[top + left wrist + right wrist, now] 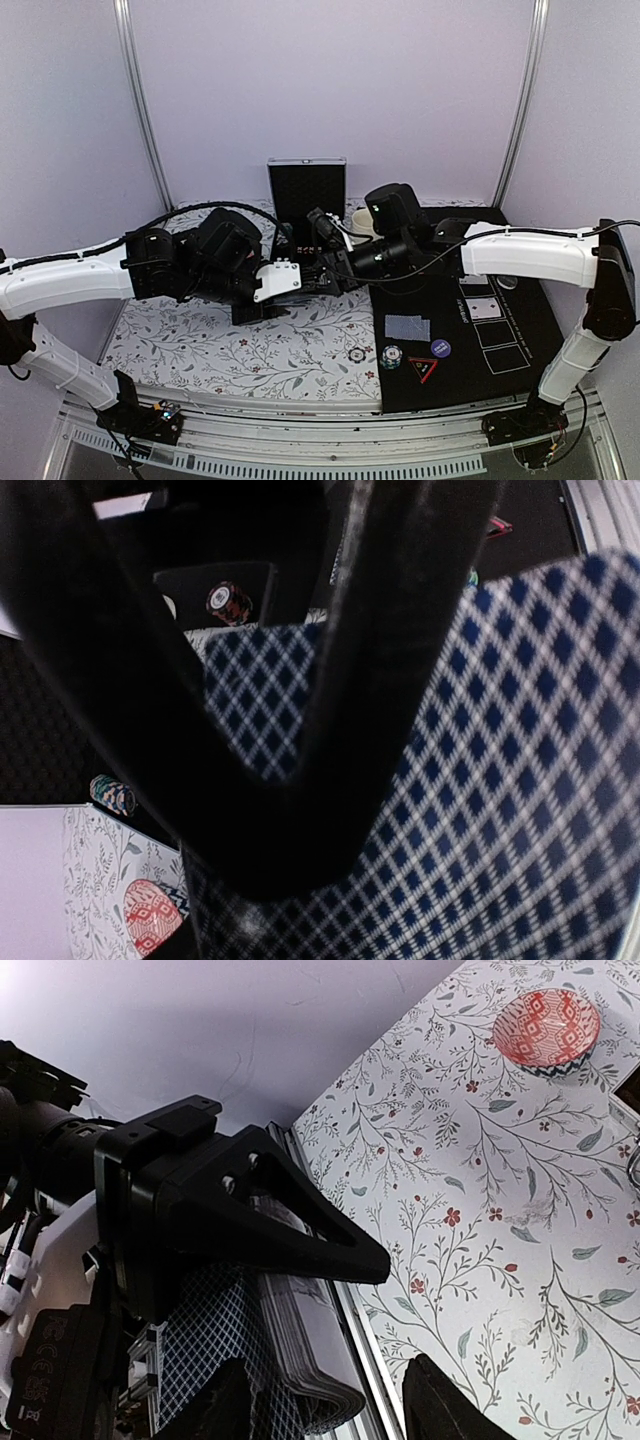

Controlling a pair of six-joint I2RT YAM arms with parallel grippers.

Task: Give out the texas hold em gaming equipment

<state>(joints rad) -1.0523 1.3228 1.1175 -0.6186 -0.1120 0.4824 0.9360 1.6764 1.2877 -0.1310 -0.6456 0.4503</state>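
Floral cloth (480,1210) below, L gripper (310,1260) clamping card deck (300,1350), long axis toward R gripper (325,1365), jaws wide apart

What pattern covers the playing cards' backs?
The playing cards carry a dark-blue-and-white diamond check, clearest in the left wrist view.

Smooth, faintly glossy paper in the playing cards (303,1345); matt black mat (532,292); smooth printed floral sheet (480,1190); glazed sheen on the patterned dish (545,1028).
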